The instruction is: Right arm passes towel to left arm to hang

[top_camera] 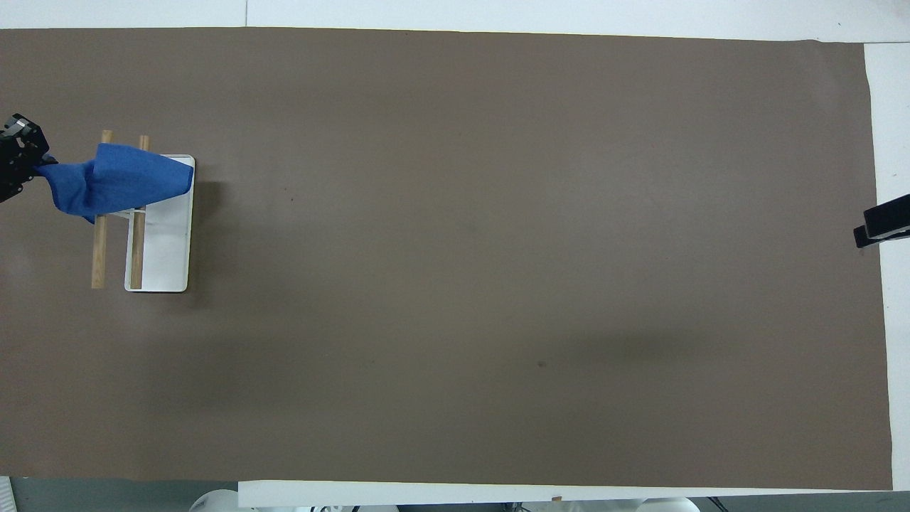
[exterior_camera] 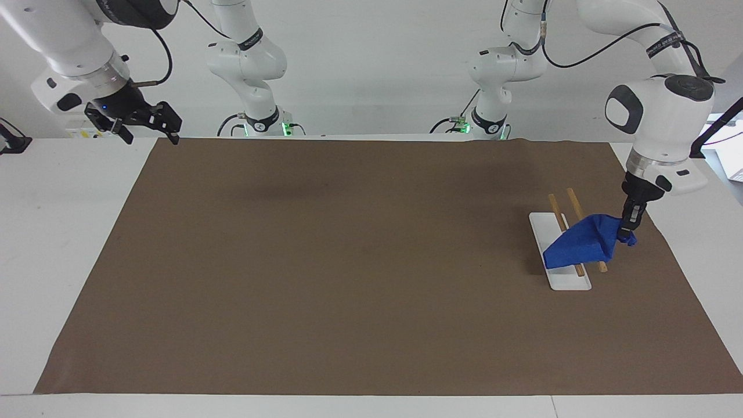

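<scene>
Pretty clearly a robotics lab. Two white Franka arms, the right arm [exterior_camera: 75, 46] and left arm [exterior_camera: 662, 110], are mounted at a plain white surface [exterior_camera: 58, 232] against a bare white wall [exterior_camera: 377, 58], with loose black cables [exterior_camera: 598, 52] and green status lights [exterior_camera: 284, 126] at the bases. A brown paper sheet [exterior_camera: 348, 261] covers the work area. Nothing homey except a towel and a small rack, otherwise just test-bench stuff.
</scene>
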